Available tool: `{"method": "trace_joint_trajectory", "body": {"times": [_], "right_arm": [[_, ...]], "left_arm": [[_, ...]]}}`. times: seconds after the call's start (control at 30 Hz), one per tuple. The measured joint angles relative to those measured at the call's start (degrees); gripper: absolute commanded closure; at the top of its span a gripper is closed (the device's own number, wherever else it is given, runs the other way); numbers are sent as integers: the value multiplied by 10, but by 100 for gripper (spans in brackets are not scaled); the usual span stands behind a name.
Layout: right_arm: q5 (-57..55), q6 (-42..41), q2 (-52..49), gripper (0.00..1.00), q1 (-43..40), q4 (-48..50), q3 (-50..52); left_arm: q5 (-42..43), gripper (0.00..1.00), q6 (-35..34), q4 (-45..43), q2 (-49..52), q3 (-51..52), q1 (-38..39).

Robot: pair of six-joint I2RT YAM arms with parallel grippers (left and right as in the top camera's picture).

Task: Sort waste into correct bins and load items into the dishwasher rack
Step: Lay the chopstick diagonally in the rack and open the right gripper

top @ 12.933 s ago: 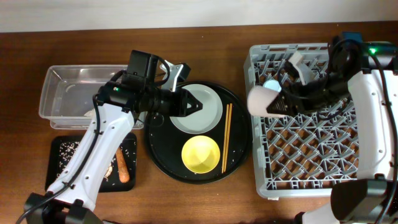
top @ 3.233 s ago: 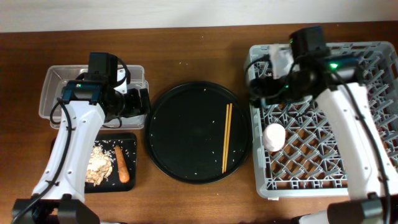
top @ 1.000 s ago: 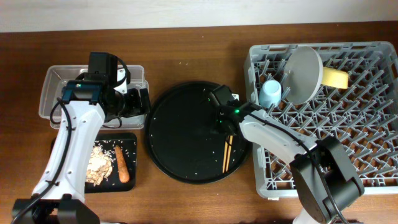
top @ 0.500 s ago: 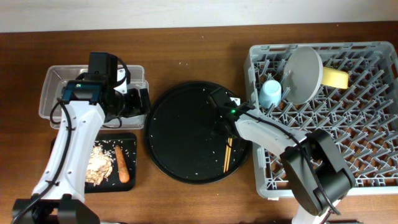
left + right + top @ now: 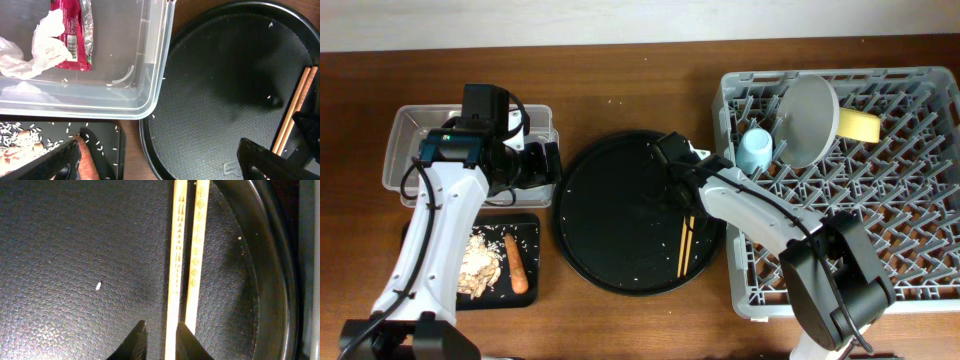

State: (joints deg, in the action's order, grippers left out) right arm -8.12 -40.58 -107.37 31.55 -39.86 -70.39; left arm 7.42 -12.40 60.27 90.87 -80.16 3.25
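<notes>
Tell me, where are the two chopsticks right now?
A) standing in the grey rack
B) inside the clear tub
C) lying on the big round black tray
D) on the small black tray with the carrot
C: the two chopsticks lie side by side on the round black tray, near its right edge, and are not yet in the grey rack.

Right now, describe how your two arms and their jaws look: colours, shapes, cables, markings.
Both arms are built alike: the left arm and right arm have smooth white link shells joined by black, blocky joints. Thin black cables loop along the left arm, and a small green light glows near its wrist. The jaws are matte black with tapered tips; no lettering shows.
</notes>
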Motion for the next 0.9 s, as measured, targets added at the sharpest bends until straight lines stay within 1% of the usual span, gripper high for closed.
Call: {"method": "trace_joint_trajectory", "body": {"times": [0.13,0.27,0.3,0.33,0.37,0.57,0.63,0.73,0.77,0.83,0.9], "right_arm": [[0,-11,-12,81,0,26,8],[-3,-14,-29,82,0,30,20],[-3,-14,-29,87,0,30,20],[-3,-14,-29,94,0,30,20],[-4,-14,-29,96,0,30,20],[-7,-9,-29,96,0,30,19],[5,34,-28,96,0,-3,-10],[19,115,-8,96,0,-113,-129],[19,160,14,96,0,-163,-176],[0,225,45,96,-5,-252,-236],[-38,269,71,96,-26,-310,-256]], "left_arm": [[0,1,0,0,0,0,0],[0,1,0,0,0,0,0],[0,1,0,0,0,0,0],[0,1,0,0,0,0,0],[0,1,0,0,0,0,0],[0,1,0,0,0,0,0],[0,1,0,0,0,0,0],[0,1,0,0,0,0,0],[0,1,0,0,0,0,0],[0,1,0,1,0,0,0],[0,1,0,1,0,0,0]]}}
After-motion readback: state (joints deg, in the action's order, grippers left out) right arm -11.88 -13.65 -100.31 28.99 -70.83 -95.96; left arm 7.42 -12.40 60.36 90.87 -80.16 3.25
